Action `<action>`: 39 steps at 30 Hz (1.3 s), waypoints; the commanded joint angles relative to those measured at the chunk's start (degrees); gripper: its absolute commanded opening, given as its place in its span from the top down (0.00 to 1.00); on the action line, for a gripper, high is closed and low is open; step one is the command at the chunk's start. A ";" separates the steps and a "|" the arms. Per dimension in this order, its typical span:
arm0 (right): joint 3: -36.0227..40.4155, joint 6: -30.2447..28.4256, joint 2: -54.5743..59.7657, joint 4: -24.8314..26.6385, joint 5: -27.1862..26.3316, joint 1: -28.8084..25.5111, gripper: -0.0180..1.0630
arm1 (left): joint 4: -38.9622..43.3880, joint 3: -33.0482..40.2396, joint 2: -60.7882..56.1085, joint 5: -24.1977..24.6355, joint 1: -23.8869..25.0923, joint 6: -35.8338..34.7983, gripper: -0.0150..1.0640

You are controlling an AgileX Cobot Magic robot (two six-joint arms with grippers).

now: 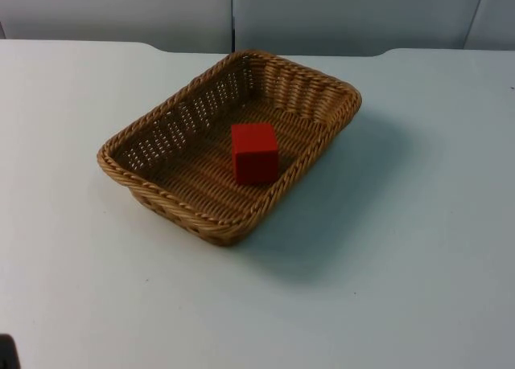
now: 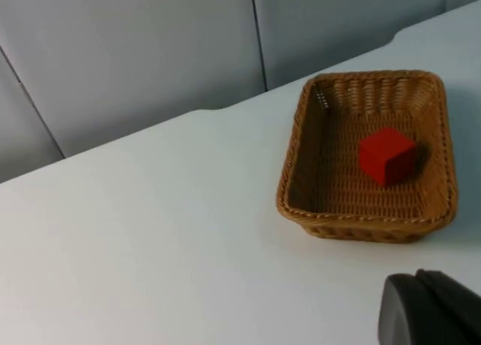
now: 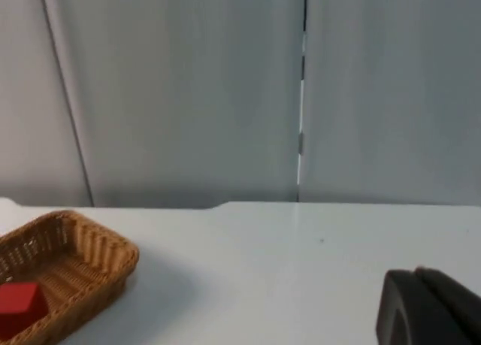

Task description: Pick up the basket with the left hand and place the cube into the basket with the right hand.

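A woven wicker basket (image 1: pixel 161 120) rests flat on the white table, set at an angle near the middle. A red cube (image 1: pixel 255 152) lies inside it on the basket floor, close to the right-hand long wall. In the left wrist view the basket (image 2: pixel 301 127) with the cube (image 2: pixel 385 155) stands some way ahead of my left gripper (image 2: pixel 432 309), which holds nothing. In the right wrist view my right gripper (image 3: pixel 427 307) is well off to one side of the basket (image 3: pixel 90 247) and the cube (image 3: pixel 19 301), facing the wall and holding nothing.
The grey partition wall (image 1: pixel 233 11) closes the table's far edge just behind the basket. Bare white table top (image 1: pixel 402 248) lies all around the basket. A small black part (image 1: pixel 6 353) pokes in at the near left corner of the top view.
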 commanded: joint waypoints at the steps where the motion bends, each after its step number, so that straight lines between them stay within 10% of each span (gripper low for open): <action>1: 0.22 -3.97 -0.36 4.86 2.88 -0.01 0.99 | -2.66 0.13 -0.56 1.79 0.04 -0.52 0.99; 19: 0.22 -9.43 -1.43 10.38 14.41 -0.01 0.99 | 3.25 0.13 -0.78 4.06 -3.16 -3.75 0.99; 39: 6.92 -9.19 -4.24 13.42 12.52 0.12 0.99 | 5.00 10.66 -7.75 -1.07 -4.57 -5.09 0.99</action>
